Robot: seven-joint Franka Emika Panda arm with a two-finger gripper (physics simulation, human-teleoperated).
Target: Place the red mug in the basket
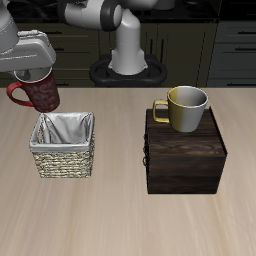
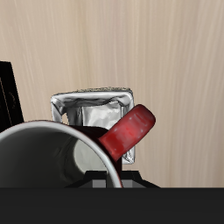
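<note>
The fingers (image 1: 38, 78) hold the red mug (image 1: 38, 92) clamped — in the air, at eleven o'clock above the basket (image 1: 63, 146).

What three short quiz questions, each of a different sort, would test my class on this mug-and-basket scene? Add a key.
1. True or false: the red mug already sits inside the basket.
2. What stands on the dark wooden box? A) yellow-olive mug B) a plate C) a book
3. Fill in: the gripper holds the red mug by its ____.

Key: 1 false, it is held in the air behind the basket. 2 A. 3 rim.
</note>
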